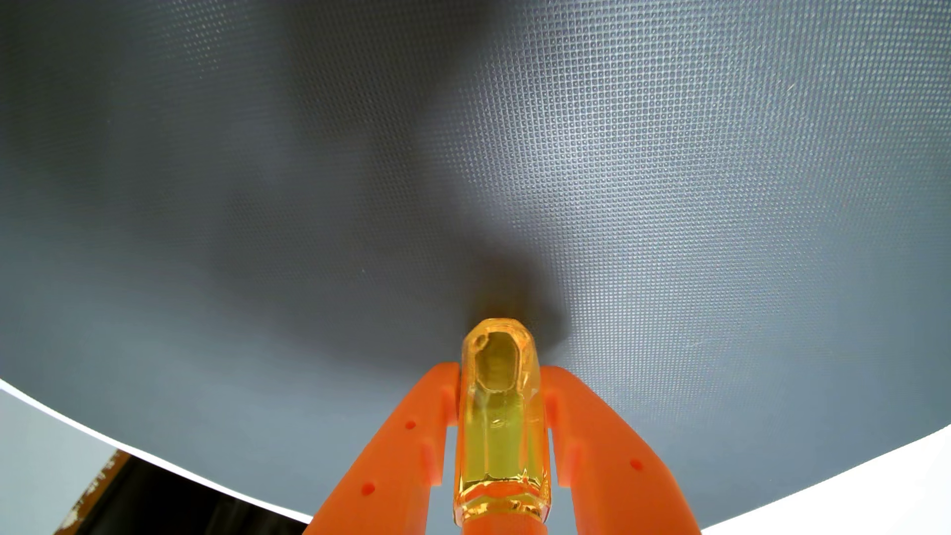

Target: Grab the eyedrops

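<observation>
While its shadow falls on the grey textured mat (pixel 669 180) beneath, the small translucent amber-yellow plastic eyedrops bottle (pixel 500 427) sits clamped between the two orange fingers (pixel 406 437) of the gripper (pixel 502 375).

you see a dark grey dotted mat (pixel 669 180) with a white edge (pixel 154 460) curving along its lower side; beyond it, at lower left, a dark floor (pixel 154 506).

Grey dotted mat (pixel 669 154), white table edge (pixel 875 494)
</observation>
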You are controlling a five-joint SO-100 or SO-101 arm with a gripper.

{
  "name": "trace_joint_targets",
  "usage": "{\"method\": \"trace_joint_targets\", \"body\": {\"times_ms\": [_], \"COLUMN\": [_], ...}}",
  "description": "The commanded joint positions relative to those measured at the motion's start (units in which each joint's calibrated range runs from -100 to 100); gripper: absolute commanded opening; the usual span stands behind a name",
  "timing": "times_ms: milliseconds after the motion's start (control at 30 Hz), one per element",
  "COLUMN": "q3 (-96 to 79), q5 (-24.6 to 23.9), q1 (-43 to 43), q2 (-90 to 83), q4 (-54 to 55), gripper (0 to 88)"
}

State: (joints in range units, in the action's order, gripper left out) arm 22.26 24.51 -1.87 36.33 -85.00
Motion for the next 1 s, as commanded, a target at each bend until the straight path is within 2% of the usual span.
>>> {"method": "trace_joint_targets", "body": {"times_ms": [0,100,267,867,967], "q3": [2.1,2.4,1.9,1.7,1.7], "q5": [-0.6,-0.7,-0.7,-1.1,-1.1], "q1": [-0.1,-0.2,-0.1,2.0,2.5], "q2": [-0.3,-0.3,-0.1,0.1,0.1], "q4": [-0.2,-0.2,-0.4,-0.1,-0.1], "gripper": [3.4,1.7,7.6,8.4,10.8]}}
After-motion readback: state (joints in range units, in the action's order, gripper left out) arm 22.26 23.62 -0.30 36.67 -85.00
